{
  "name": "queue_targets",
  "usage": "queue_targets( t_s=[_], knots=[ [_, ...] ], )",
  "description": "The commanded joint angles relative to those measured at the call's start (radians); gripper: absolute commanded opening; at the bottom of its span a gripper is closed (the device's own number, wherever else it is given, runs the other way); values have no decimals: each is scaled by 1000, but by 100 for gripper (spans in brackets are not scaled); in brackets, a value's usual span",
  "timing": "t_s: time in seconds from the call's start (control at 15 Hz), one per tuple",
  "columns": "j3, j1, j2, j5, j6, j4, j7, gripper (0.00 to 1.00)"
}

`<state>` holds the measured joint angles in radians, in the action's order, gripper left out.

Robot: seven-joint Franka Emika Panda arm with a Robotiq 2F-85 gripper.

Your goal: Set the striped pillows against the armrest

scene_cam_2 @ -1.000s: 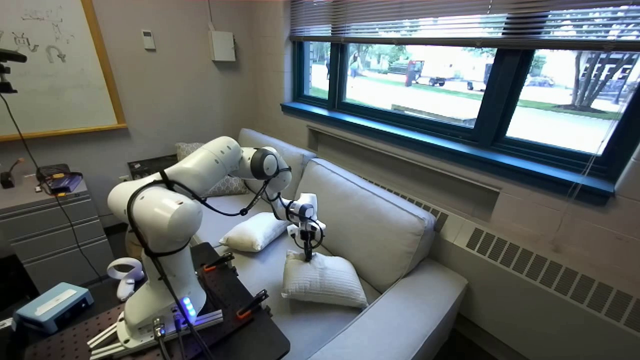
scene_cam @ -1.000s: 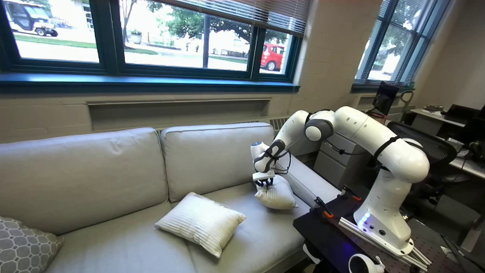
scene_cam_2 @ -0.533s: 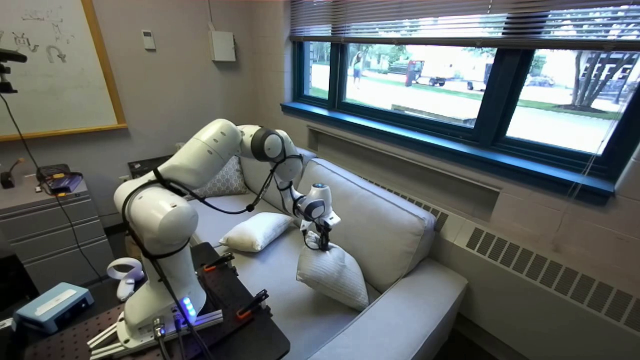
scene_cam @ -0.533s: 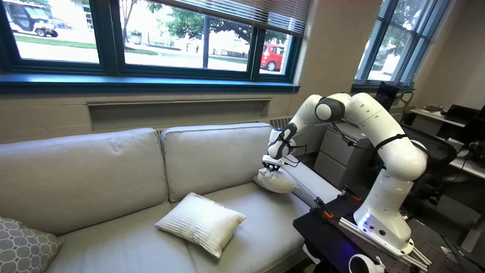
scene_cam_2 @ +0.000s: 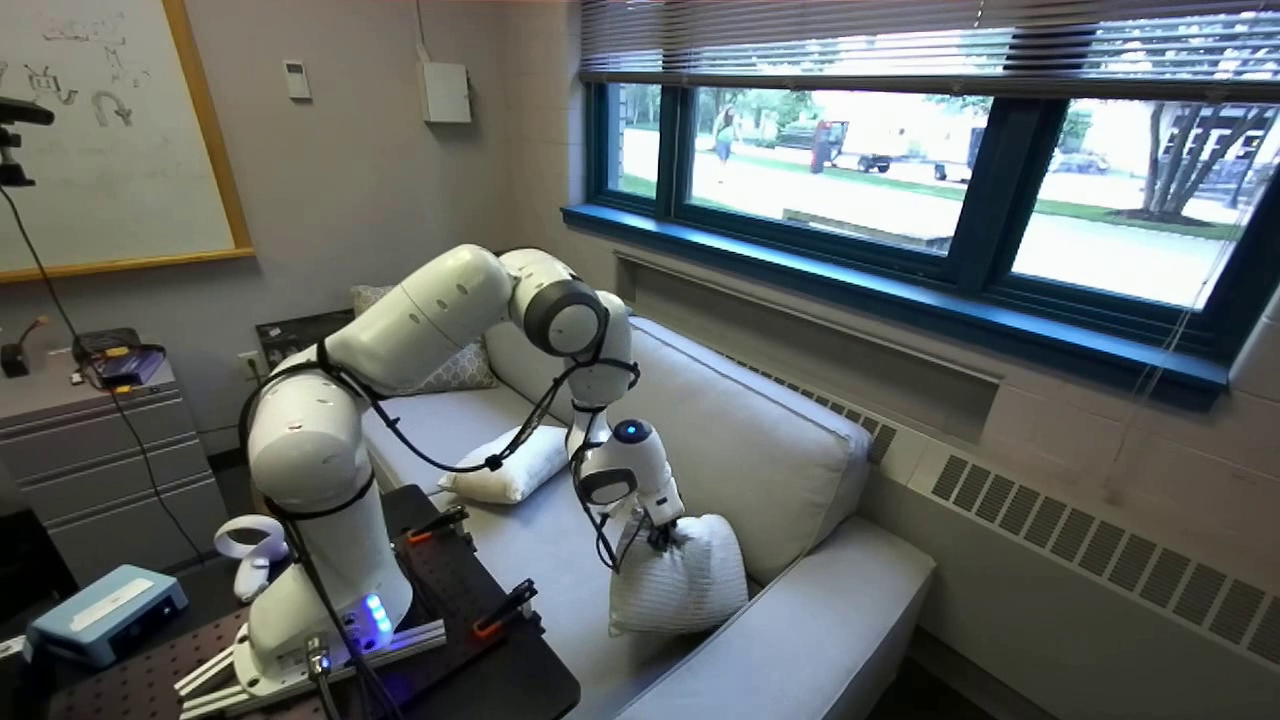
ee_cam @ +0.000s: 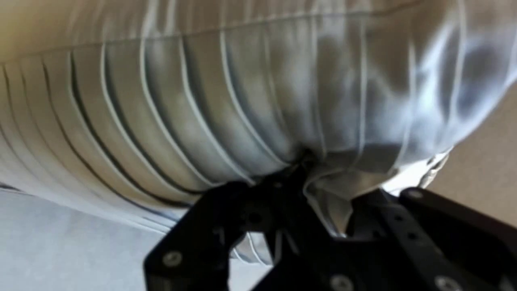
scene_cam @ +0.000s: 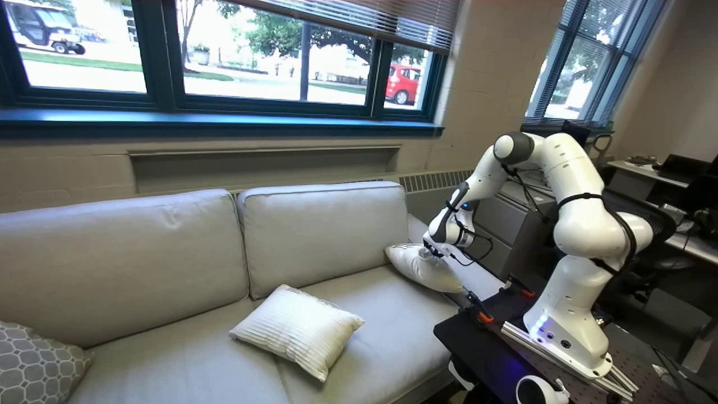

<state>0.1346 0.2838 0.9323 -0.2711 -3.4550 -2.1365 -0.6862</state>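
One striped pillow [scene_cam: 297, 331] lies flat across the seat seam of a pale sofa [scene_cam: 168, 359]; a second pillow [scene_cam_2: 675, 595] is tilted at the sofa's end, just beside the armrest [scene_cam_2: 830, 610]. A wide blue-framed window [scene_cam: 269, 62], blinds [scene_cam_2: 880, 45] across its top, is behind the sofa. In front, a robot arm [scene_cam_2: 430, 310] reaches over from a dark table [scene_cam_2: 510, 670]. A whiteboard [scene_cam_2: 110, 140] and a grey cushion [scene_cam: 36, 365] are each cut off at the edge of an exterior view. The robot arm hides part of the flat striped pillow in an exterior view. Whether the second pillow touches the armrest cannot be made out. In the wrist view, the gripper [ee_cam: 329, 192] has its jaws nearly together, pinching a fold of the second pillow; its fingertips sink into the cloth, partly out of sight.
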Motion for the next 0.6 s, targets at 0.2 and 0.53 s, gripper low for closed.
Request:
queue_targets(
  t_s=[0.2, 0.53],
  knots=[
    [269, 482, 8, 89, -5, 2, -19, 12],
    [581, 634, 35, 119, -24, -12, -48, 11]
  ],
)
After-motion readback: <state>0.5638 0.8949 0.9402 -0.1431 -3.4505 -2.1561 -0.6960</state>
